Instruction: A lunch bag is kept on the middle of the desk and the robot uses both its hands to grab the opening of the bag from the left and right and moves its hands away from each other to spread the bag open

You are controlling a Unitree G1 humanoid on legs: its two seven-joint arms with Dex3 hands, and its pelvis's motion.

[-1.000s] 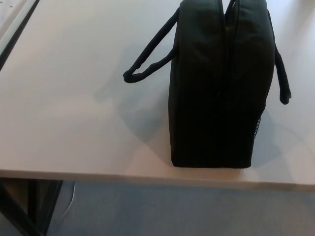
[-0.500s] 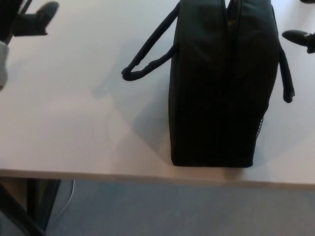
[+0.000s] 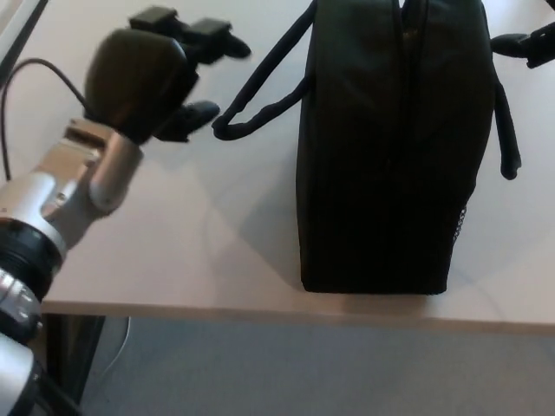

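A black lunch bag (image 3: 386, 147) stands upright on the pale desk (image 3: 173, 234), its zipped top seam (image 3: 401, 52) running away from me. One black strap (image 3: 260, 95) droops to the left and another (image 3: 506, 130) hangs on the right. My left hand (image 3: 160, 74) hovers over the desk just left of the left strap, fingers apart and holding nothing. At the top right edge only the black tips of my right hand (image 3: 527, 42) show, close to the bag's right side.
The desk's front edge (image 3: 260, 310) runs across the lower picture, with grey floor (image 3: 303, 373) below. My left forearm (image 3: 52, 217) crosses the lower left corner. A black cable (image 3: 26, 74) loops beside it.
My left arm has swung in from the far left corner toward the bag's left strap. The right hand's tips have risen slightly and moved nearer the bag. The bag stands as before.
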